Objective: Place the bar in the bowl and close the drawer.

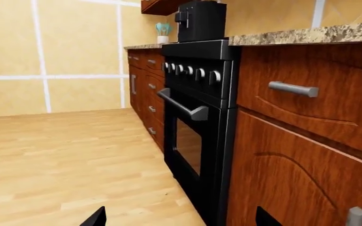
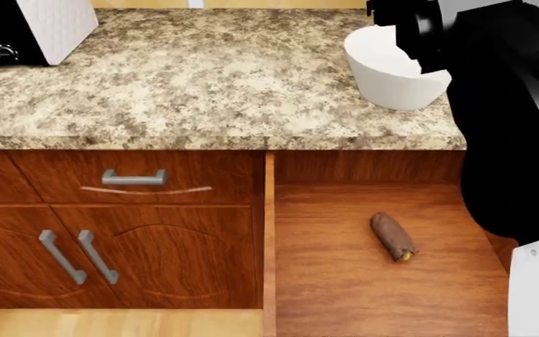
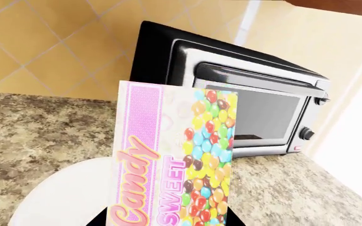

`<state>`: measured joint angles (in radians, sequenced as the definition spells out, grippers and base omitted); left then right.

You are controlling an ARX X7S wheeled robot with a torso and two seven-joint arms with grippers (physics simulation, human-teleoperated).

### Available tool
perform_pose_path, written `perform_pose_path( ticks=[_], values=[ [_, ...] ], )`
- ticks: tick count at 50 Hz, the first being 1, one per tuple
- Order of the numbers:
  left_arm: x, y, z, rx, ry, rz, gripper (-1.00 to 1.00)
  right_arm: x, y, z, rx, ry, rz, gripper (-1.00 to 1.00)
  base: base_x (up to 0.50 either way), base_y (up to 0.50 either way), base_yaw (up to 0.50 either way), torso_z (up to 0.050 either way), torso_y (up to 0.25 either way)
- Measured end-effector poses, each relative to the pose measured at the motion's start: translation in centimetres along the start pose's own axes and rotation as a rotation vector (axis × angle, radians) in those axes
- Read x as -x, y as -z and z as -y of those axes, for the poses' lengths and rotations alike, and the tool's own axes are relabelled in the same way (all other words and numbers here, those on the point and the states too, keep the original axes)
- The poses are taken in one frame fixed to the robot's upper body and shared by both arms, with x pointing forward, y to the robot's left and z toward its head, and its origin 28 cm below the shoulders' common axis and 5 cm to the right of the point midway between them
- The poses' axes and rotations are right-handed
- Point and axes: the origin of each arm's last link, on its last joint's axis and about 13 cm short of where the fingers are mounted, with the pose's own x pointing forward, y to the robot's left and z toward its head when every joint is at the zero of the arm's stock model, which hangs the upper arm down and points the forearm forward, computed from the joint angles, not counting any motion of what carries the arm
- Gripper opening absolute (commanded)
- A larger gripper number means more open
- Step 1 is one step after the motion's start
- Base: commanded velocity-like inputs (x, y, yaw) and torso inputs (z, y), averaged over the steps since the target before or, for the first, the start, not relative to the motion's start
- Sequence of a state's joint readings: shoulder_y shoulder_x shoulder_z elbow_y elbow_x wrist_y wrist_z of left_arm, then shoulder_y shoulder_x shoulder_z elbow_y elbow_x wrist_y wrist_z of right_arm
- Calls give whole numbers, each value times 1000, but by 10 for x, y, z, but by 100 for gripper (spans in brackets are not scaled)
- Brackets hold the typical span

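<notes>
A small dark-brown lump with a yellowish tip lies inside the open wooden drawer (image 2: pixel 344 295) below the counter edge. The white bowl (image 2: pixel 389 72) stands on the granite counter above the drawer; its rim also shows in the right wrist view (image 3: pixel 55 197). My right gripper (image 3: pixel 168 219) hangs over the bowl, shut on the bar, a pink candy box (image 3: pixel 175 155) printed with coloured sweets. My left gripper (image 1: pixel 179 221) is open and holds nothing, down low near the floor beside the oven; only its two dark fingertips (image 1: pixel 96 219) show.
A toaster (image 2: pixel 26 28) sits at the counter's far left. A toaster oven (image 3: pixel 244 103) stands behind the candy box. A closed drawer (image 2: pixel 134 177) and cabinet doors (image 2: pixel 110 260) lie left of the open drawer. A black oven (image 1: pixel 197 122) faces the left arm.
</notes>
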<state>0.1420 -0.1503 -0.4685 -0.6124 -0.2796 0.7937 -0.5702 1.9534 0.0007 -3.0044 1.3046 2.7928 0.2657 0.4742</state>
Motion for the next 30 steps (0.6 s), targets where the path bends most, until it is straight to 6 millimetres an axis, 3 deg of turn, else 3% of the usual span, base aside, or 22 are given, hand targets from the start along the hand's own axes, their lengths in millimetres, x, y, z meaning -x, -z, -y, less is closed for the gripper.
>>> perform_pose_path(
  ticks=[12,30],
  values=[
    [-1,-2,4,5,7,3,100,2,-7,2,-6,3,15,-100,-1,0,0,0,-123],
    [-2,-2,5,9,10,3,100,4,-13,4,-8,8,33,-100,-1,0,0,0,-2]
  ],
)
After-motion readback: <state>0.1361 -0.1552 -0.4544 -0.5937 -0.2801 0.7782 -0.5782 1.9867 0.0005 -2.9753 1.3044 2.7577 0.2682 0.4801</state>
